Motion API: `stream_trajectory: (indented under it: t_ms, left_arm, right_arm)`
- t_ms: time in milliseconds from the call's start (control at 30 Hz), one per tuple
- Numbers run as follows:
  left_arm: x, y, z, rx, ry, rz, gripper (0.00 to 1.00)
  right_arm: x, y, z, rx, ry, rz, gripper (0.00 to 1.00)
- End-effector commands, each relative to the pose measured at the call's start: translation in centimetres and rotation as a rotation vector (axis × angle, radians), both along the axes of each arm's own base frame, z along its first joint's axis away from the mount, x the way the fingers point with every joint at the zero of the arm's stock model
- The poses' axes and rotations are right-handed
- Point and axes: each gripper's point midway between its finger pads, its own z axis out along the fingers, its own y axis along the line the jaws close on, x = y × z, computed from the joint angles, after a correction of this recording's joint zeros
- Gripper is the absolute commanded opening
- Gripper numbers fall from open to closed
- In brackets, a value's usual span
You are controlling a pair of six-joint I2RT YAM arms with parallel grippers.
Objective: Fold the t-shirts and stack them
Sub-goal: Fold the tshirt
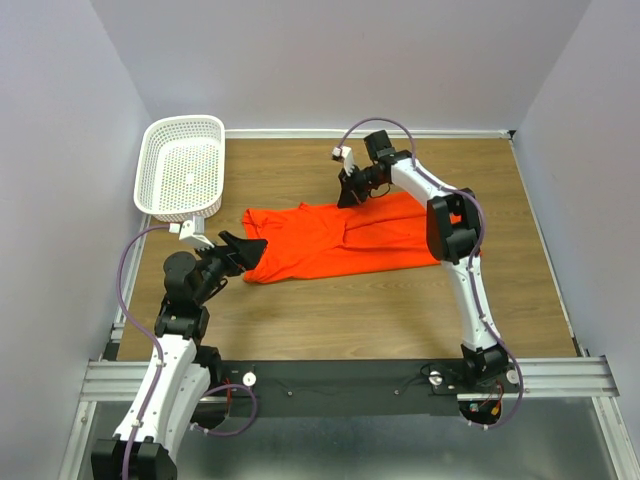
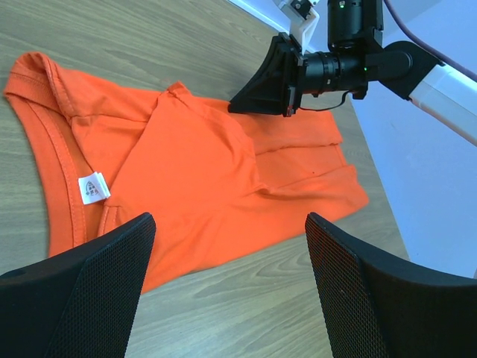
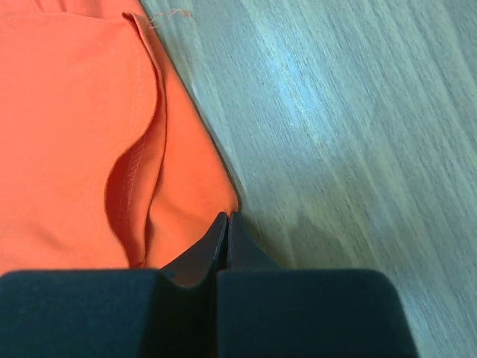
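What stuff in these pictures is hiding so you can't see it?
Writing on the white tag of the t-shirt: too small, left wrist view.
Whether the shut right end effector pinches cloth: its own fingers cover the spot, right wrist view.
Part of the t-shirt's near edge: behind the fingers of the open left end effector, left wrist view.
T-shirt's right end: under the right arm, top view.

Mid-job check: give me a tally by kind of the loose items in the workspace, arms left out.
orange t-shirt: 1
white mesh basket: 1
Total: 2
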Motion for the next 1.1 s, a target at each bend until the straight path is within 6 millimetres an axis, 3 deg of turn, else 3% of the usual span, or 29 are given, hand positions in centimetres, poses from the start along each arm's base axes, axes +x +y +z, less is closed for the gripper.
stream_trajectory:
  t_ms: [0,200,333,400,433,500,600,733,800,867,900,933,967,1067]
  left_arm:
    - [-0.2,-0.3,0.2,-0.006,-0.016,-0.019,0.89]
    - [-0.2,-0.2,0.2,-0.007,-0.016,-0.017,0.89]
    - [-0.2,-0.2,0.2,-0.009,-0.015,-0.014,0.89]
    - [-0.1,-0.2,0.0,-0.013,-0.007,-0.010,0.89]
    - [-0.1,-0.1,0.0,-0.014,-0.005,-0.009,0.89]
    - [-0.1,-0.1,-0.2,-0.016,0.001,-0.007,0.89]
    - [0.0,-0.2,-0.5,-0.018,0.013,-0.009,0.89]
    - [0.1,-0.3,-0.6,-0.023,0.014,-0.013,0.89]
    - [0.1,-0.3,-0.8,-0.026,0.018,-0.016,0.89]
    - [0.2,-0.4,-0.8,-0.031,0.016,-0.018,0.89]
    - [0.2,-0.4,-0.9,-0.032,0.021,-0.018,0.89]
    - [0.3,-0.4,-1.0,-0.033,0.022,-0.018,0.89]
    - [0.2,-0.5,-1.2,-0.039,0.026,-0.020,0.89]
    - [0.2,-0.8,-1.5,-0.051,0.036,-0.035,0.89]
  right_arm:
    - [-0.7,0.3,-1.6,-0.015,0.055,-0.002,0.01]
    - [4.3,-0.1,-0.9,-0.054,0.012,-0.211,0.01]
    - [9.1,-2.0,-0.5,-0.070,-0.062,-0.450,0.01]
    - [10.5,-2.8,-0.4,-0.056,-0.060,-0.543,0.01]
    - [12.4,-4.1,0.2,-0.060,-0.105,-0.631,0.01]
    - [14.1,-5.3,0.9,-0.033,-0.100,-0.748,0.01]
    - [17.2,-9.1,1.4,-0.037,-0.146,-0.934,0.01]
    - [19.0,-12.8,1.8,-0.044,-0.165,-1.082,0.01]
    - [18.9,-13.8,1.3,-0.054,-0.154,-1.088,0.02]
    - [18.6,-14.3,2.4,-0.038,-0.151,-1.052,0.24]
    - [17.7,-14.5,1.5,-0.071,-0.146,-1.007,0.50]
    - [17.3,-14.7,1.9,-0.077,-0.152,-0.979,0.61]
    - [16.8,-14.4,4.8,-0.070,-0.209,-0.900,0.67]
    - [14.2,-15.1,5.8,-0.130,-0.251,-0.797,0.80]
